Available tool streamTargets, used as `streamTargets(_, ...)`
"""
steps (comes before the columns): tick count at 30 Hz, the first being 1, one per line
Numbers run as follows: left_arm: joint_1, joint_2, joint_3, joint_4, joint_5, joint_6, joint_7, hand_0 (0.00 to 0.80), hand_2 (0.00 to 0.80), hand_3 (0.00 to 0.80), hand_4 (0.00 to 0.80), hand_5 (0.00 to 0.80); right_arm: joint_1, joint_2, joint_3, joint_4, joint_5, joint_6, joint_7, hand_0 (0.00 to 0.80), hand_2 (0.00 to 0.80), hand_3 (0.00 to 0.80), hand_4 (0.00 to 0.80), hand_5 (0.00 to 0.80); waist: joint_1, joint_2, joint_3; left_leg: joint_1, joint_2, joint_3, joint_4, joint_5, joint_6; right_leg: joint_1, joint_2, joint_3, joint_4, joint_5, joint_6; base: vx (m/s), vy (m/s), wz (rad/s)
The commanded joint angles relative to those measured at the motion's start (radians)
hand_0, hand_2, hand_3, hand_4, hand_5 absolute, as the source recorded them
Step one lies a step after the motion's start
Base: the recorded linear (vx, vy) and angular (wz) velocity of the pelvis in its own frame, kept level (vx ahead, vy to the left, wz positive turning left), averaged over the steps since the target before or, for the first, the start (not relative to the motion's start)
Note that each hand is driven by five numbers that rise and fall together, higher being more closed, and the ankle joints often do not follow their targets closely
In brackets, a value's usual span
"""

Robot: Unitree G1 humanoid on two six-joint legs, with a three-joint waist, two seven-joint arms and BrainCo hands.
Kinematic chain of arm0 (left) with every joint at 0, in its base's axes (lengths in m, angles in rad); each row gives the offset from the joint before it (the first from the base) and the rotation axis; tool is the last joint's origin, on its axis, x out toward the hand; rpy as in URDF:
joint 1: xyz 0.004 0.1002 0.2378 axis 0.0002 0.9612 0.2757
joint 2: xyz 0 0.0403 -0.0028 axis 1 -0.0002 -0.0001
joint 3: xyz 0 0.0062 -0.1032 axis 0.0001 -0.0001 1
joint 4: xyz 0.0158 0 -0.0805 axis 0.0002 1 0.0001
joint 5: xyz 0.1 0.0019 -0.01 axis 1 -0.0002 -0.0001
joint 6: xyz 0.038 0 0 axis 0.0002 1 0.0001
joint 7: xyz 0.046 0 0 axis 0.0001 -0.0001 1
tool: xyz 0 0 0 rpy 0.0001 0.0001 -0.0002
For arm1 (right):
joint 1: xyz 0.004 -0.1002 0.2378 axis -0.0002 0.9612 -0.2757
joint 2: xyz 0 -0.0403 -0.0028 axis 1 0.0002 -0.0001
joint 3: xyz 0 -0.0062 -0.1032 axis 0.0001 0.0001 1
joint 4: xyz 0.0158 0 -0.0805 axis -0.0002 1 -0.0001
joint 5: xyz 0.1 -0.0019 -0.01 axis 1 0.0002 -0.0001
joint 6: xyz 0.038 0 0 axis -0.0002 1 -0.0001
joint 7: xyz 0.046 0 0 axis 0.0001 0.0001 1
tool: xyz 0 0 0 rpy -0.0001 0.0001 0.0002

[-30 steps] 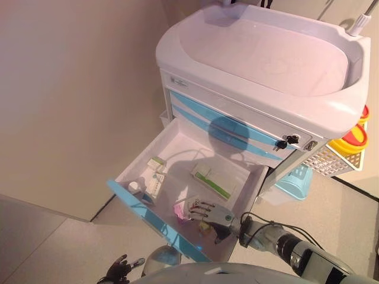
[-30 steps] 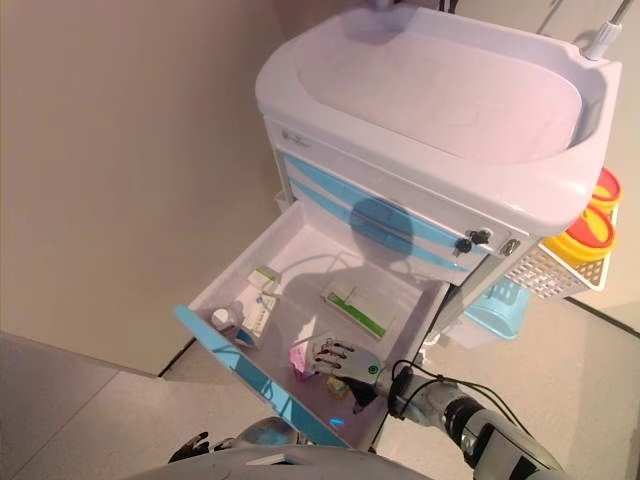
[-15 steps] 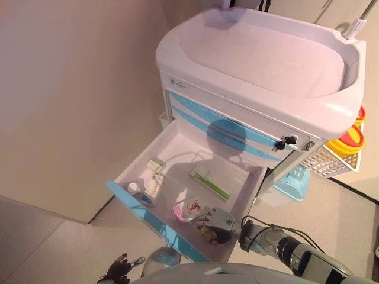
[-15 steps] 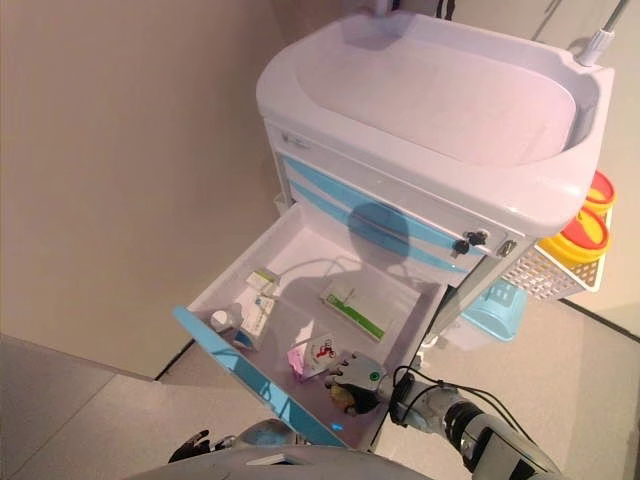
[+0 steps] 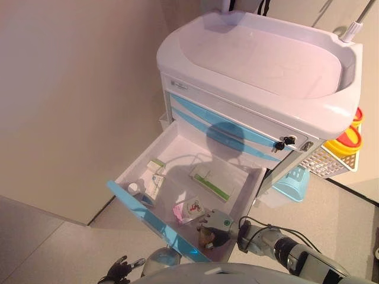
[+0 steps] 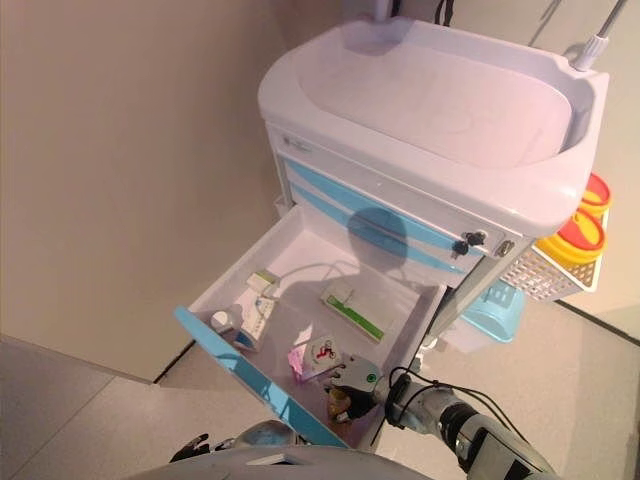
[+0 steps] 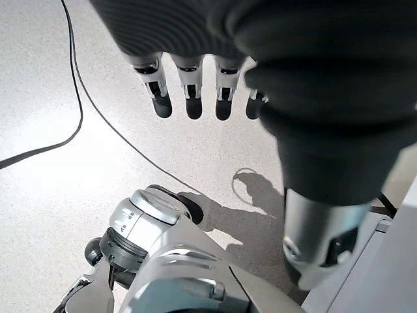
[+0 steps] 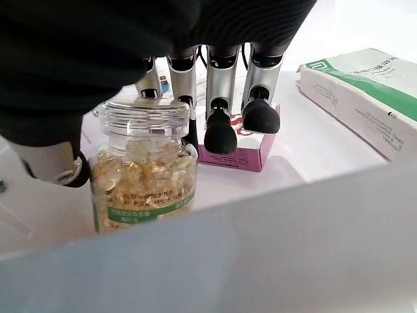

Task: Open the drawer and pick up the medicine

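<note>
The cart's bottom drawer (image 5: 148, 216) stands pulled out, with a blue front. My right hand (image 5: 215, 225) reaches down into its near right corner. In the right wrist view a clear jar of yellow capsules (image 8: 144, 176) stands upright on the drawer floor between the thumb (image 8: 55, 166) and the fingers (image 8: 220, 134). The fingers hang down just past the jar and have closed on it. A pink box (image 5: 188, 208) lies just beyond the fingertips. My left hand (image 5: 121, 271) hangs low by the floor, fingers straight and empty.
A long white and green box (image 5: 210, 181), small boxes (image 5: 155, 177) and a small white bottle (image 5: 135, 187) also lie in the drawer. The white cart (image 5: 260, 59) stands behind. A yellow bin (image 5: 349, 139), a white basket (image 5: 328, 163) and a blue bin (image 5: 290, 180) are at its right. A wall is on the left.
My right hand has drawn back from over the pink box to the drawer's near corner, fingers now pointing down around the jar. The pink box now shows uncovered.
</note>
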Motion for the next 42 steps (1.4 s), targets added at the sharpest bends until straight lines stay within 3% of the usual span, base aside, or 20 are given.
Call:
streamTargets(1, -0.054, -0.031, -0.008, 0.081, -0.009, -0.011, 0.008, 0.0, 0.0, 0.0, 0.0, 0.0, -0.007, 0.001, 0.004, -0.052, 0.006, -0.023, -0.014, 0.8, 0.8, 0.8, 0.8, 0.8, 0.0, -0.017, -0.004, 0.01, -0.05, 0.005, -0.001, -0.083, 0.023, -0.057, -0.06, 0.028, 0.062, 0.043, 0.066, 0.0, 0.0, 0.0)
streamTargets(11, -0.062, -0.031, -0.009, 0.082, -0.024, -0.008, 0.007, 0.0, 0.0, 0.0, 0.0, 0.0, -0.016, -0.003, -0.002, -0.099, 0.058, 0.015, -0.024, 0.8, 0.8, 0.8, 0.8, 0.8, -0.013, -0.017, 0.0, 0.016, -0.048, 0.018, 0.002, -0.086, 0.025, -0.059, -0.059, 0.039, 0.069, 0.042, 0.065, 0.0, 0.0, 0.0)
streamTargets(20, -0.06, -0.029, -0.003, 0.07, -0.045, 0.003, 0.013, 0.0, 0.0, 0.0, 0.0, 0.0, -0.053, -0.048, -0.015, -0.243, 0.108, 0.017, 0.007, 0.8, 0.8, 0.8, 0.8, 0.8, -0.033, -0.022, -0.002, 0.028, -0.041, 0.039, 0.001, -0.093, 0.024, -0.058, -0.055, 0.059, 0.071, 0.042, 0.064, 0.008, 0.005, -0.06)
streamTargets(28, -0.064, -0.023, 0.004, 0.048, -0.076, 0.033, 0.031, 0.0, 0.0, 0.0, 0.0, 0.0, -0.111, -0.153, -0.047, -0.486, 0.227, -0.002, 0.154, 0.8, 0.8, 0.8, 0.8, 0.8, -0.056, -0.037, -0.005, 0.037, -0.034, 0.069, -0.003, -0.097, 0.023, -0.059, -0.05, 0.08, 0.07, 0.046, 0.065, 0.013, 0.009, -0.1)
streamTargets(34, -0.068, -0.023, 0.009, 0.044, -0.084, 0.045, 0.041, 0.0, 0.0, 0.0, 0.0, 0.0, -0.135, -0.183, -0.068, -0.561, 0.269, -0.017, 0.199, 0.8, 0.8, 0.8, 0.8, 0.8, -0.065, -0.042, -0.008, 0.045, -0.029, 0.083, -0.004, -0.101, 0.022, -0.055, -0.049, 0.088, 0.068, 0.048, 0.065, 0.004, 0.004, -0.03)
streamTargets(42, -0.07, -0.013, 0.013, 0.023, -0.102, 0.066, 0.044, 0.0, 0.0, 0.0, 0.0, 0.0, -0.186, -0.257, -0.142, -0.757, 0.587, 0.022, 0.452, 0.8, 0.8, 0.8, 0.8, 0.8, -0.079, -0.05, -0.006, 0.051, -0.025, 0.1, -0.006, -0.101, 0.023, -0.054, -0.05, 0.1, 0.066, 0.056, 0.067, -0.006, 0.02, -0.06)
